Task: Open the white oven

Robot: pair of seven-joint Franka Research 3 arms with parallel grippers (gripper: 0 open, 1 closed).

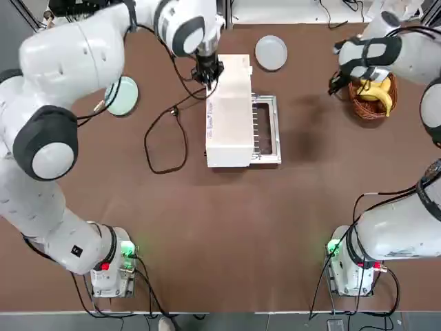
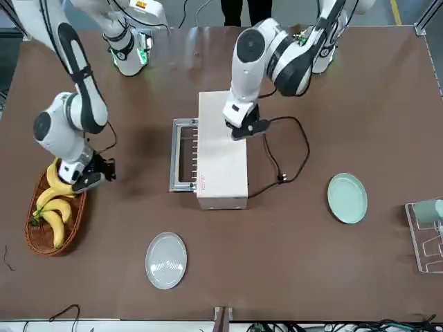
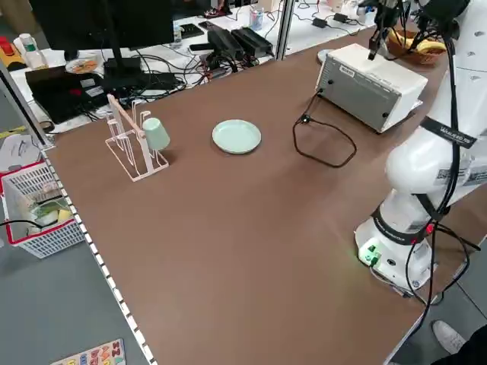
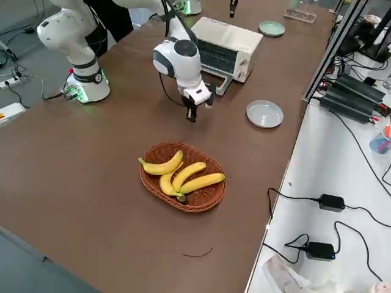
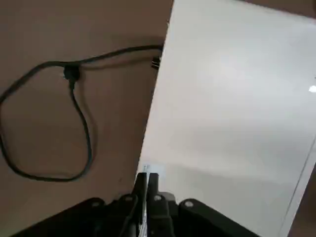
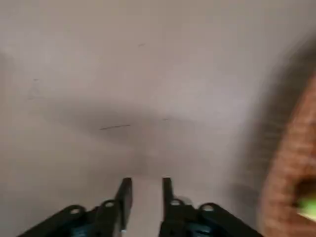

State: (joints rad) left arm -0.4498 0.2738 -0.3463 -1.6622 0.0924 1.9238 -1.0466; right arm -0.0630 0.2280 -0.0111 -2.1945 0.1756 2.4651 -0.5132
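Note:
The white oven (image 1: 227,110) stands mid-table, its black cord (image 1: 162,138) looping off on the robot's left. Its grey-framed glass door (image 1: 267,131) lies flat open toward the robot's right, also seen in the front view (image 2: 181,155). My left gripper (image 1: 207,74) hangs over the oven's top at its far rear edge. In the left wrist view its fingers (image 5: 153,185) are pressed together above the white top (image 5: 232,98), holding nothing. My right gripper (image 1: 336,84) is well away from the oven, beside the banana basket. In the right wrist view it (image 6: 144,190) stands open and empty over bare table.
A wicker basket of bananas (image 1: 372,96) sits at the far right, close to my right gripper. A grey plate (image 1: 271,52) lies beyond the oven, a green plate (image 1: 122,95) to its left. A rack with a green cup (image 3: 137,144) stands at the table's left edge.

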